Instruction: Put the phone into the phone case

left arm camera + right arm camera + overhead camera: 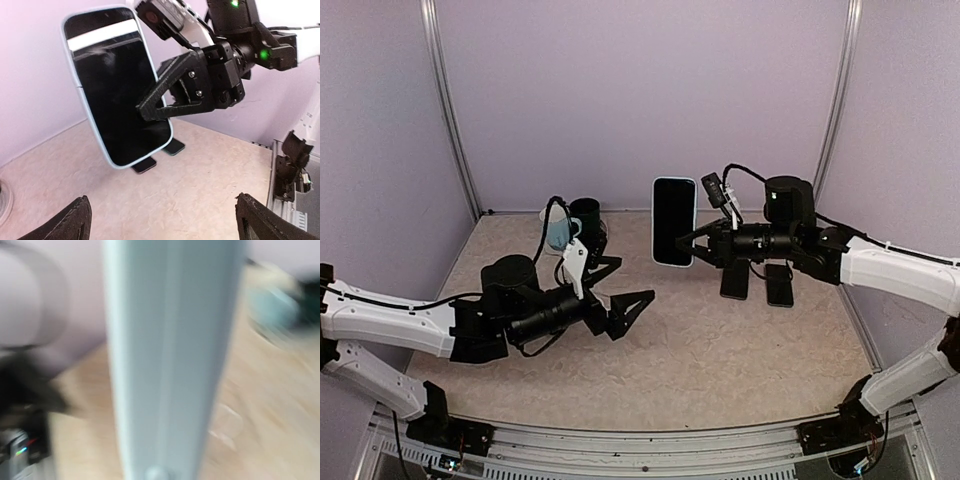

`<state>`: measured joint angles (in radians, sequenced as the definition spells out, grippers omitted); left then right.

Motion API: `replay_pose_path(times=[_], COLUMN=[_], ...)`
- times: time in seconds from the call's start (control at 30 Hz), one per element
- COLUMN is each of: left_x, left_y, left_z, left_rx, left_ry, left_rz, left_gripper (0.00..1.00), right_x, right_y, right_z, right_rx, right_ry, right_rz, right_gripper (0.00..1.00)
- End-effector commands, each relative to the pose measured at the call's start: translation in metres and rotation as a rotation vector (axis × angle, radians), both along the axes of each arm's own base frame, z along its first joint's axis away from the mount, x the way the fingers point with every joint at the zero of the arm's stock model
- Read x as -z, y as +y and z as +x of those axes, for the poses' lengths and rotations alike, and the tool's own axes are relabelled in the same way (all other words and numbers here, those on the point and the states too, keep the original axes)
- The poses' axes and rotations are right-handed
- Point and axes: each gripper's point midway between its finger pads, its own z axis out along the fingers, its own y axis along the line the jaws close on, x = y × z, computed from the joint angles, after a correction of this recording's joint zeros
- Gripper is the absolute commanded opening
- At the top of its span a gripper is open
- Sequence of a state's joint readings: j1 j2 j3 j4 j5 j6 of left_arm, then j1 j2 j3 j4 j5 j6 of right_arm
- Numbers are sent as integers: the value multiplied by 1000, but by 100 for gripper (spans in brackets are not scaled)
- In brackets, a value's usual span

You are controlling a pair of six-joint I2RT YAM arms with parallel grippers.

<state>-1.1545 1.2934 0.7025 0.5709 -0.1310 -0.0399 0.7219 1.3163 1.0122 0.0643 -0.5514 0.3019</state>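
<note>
Right gripper (692,240) clamped front and back across the lower half of the black-screened phone (674,222), which looks already seated in the pale blue soft case (170,360). It is held in the air, long axis vertical, screen toward the left arm. Left gripper (625,284) spread wide, empty, raised and well apart on the phone's left. Beige speckled table (720,360) below; two dark handsets (735,282) flat under the right arm. Lilac walls (640,90) close round.
</note>
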Motion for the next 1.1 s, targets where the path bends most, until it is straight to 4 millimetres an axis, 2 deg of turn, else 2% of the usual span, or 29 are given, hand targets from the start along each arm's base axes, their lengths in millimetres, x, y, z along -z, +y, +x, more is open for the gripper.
replay_pose_path(times=[0.0, 0.1, 0.23, 0.5, 0.53, 0.6, 0.63, 0.7, 0.83, 0.97, 1.07], left_x=[30, 46, 54, 65, 67, 67, 66, 64, 58, 63, 74], left_y=[51, 67, 78, 91, 93, 99, 102, 107, 111, 110, 117], left_z=[47, 59, 65, 70, 71, 72, 73, 73, 72, 74, 85], left_rx=[-329, -392, -437, -473, -477, -485, -490, -496, -482, -486, -561], left_ry=[185, 254, 275, 302, 303, 304, 303, 297, 273, 272, 319], left_rz=[8, 11, 18, 37, 41, 39, 35, 22, 6, 29, 64], left_gripper=[99, 99, 99, 99, 99, 99, 99, 99, 99, 99, 99], right_x=[81, 121, 150, 229, 235, 248, 253, 258, 251, 227, 202], right_y=[-26, -23, -13, -30, -33, -42, -47, -54, -62, -77, -84], right_z=[61, 76, 92, 127, 131, 135, 137, 141, 152, 165, 169], right_rx=[219, 172, 94, 120, 132, 178, 202, 242, 297, 402, 518], right_ry=[306, 432, 536, 753, 766, 792, 794, 788, 748, 674, 547], right_rz=[-128, -162, -141, -213, -226, -260, -274, -309, -369, -438, -553], right_gripper=[0, 0, 0, 0, 5, 24, 28, 37, 45, 48, 49])
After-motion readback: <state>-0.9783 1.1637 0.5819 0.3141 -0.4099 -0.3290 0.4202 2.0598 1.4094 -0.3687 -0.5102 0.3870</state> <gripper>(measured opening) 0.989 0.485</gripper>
